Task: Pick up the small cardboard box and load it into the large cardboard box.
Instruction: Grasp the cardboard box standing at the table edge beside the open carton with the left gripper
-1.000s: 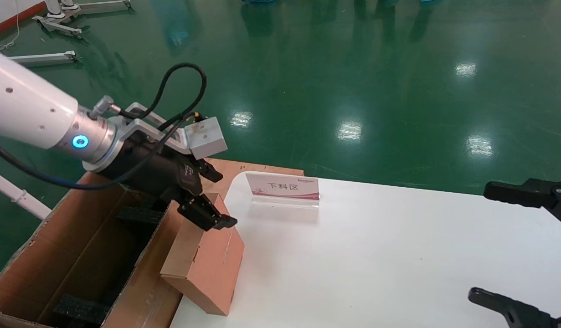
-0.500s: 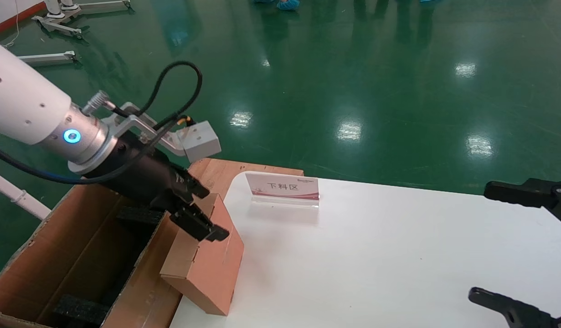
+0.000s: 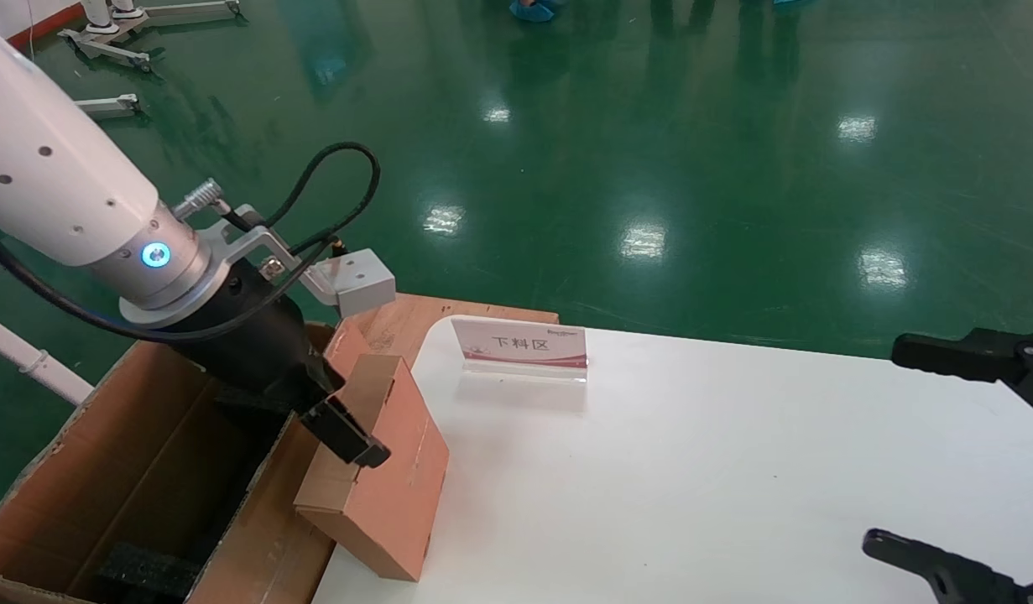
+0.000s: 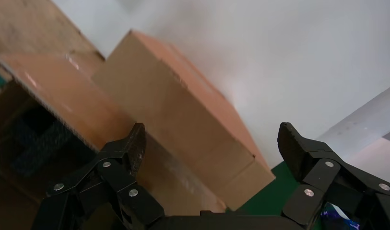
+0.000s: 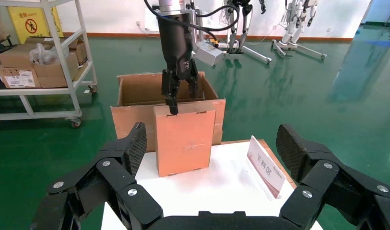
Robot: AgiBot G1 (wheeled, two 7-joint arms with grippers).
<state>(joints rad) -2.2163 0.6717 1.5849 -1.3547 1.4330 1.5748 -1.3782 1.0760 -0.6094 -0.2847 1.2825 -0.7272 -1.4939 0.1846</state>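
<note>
So the left gripper [image 3: 348, 428] is sitting right over the top edge of the small cardboard box [image 3: 382, 482], and its jaws are spread wide, one finger on each side of the carton's upper end with clear gaps, not clamping anything. In the left wrist view you can see the box [image 4: 183, 124] running between the two black fingers [image 4: 128, 148] without either one pressing on it. The small box is upright, perched at the left edge of the white table [image 3: 692, 470], right by the side of the large cardboard box [image 3: 130, 453]. That big carton sits raised off the floor just beside the table with its flaps open and black foam blocks [image 3: 143, 570] down inside. From the right wrist view the small box [image 5: 183, 139] stands in front of the big one [image 5: 135, 96], with the left gripper [image 5: 181, 91] coming straight down onto its top. The right gripper [image 5: 212, 158] is parked well off at the right side of the table, jaws wide open, holding nothing. There's also a little sign stand [image 3: 520, 348] on the table near the box.
</note>
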